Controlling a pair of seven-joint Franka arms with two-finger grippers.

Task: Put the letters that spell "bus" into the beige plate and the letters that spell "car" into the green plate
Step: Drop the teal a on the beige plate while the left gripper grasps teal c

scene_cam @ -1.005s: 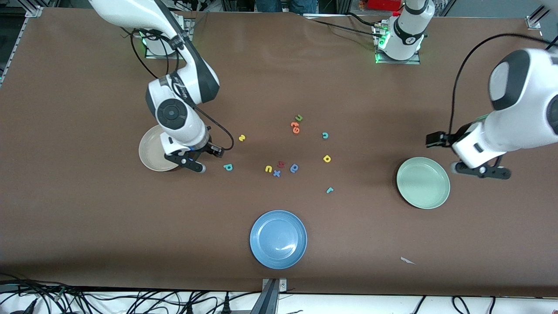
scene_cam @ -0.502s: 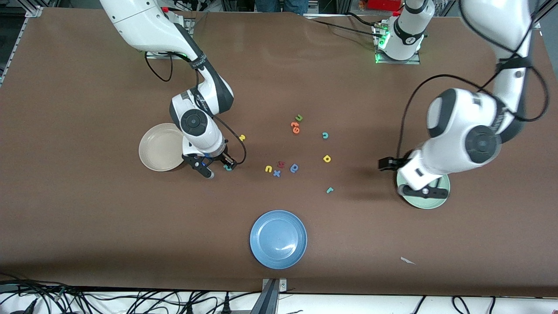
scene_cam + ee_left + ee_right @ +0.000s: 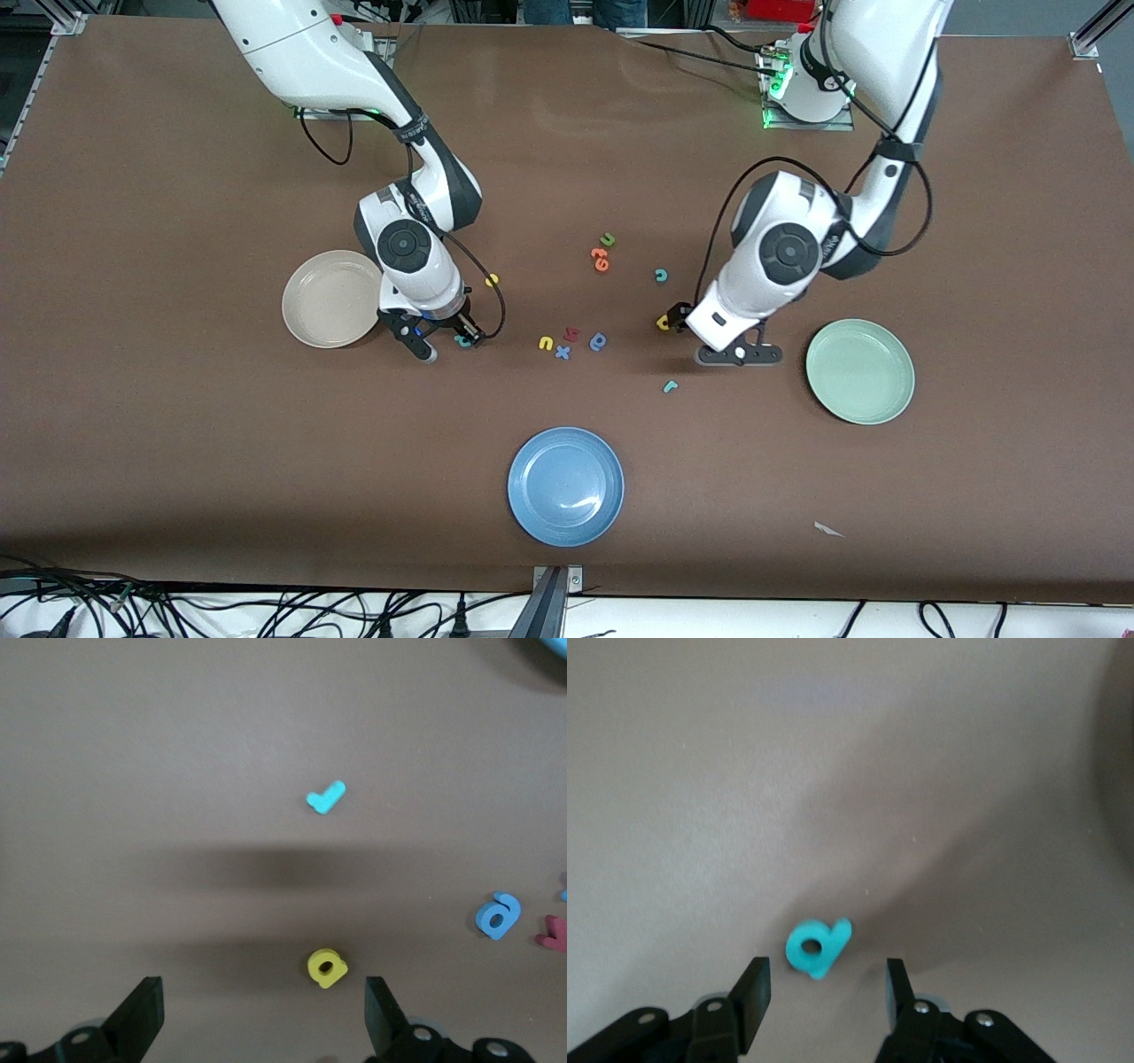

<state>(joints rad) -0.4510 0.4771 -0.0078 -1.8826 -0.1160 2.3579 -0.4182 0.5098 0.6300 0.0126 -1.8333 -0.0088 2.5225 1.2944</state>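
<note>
Teal p (image 3: 818,948): light, soft foam — pinch its flat sides.
Right gripper (image 3: 826,994): half-open, astride it, holding nothing.
Left gripper (image 3: 264,1017): wide open, empty — over yellow a (image 3: 327,967).

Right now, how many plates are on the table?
3. The beige plate lies toward the right arm's end, the green plate toward the left arm's end, and the blue plate nearest the front camera.

Brown table (image 3: 177,443) — black cables (image 3: 266,611)
</note>
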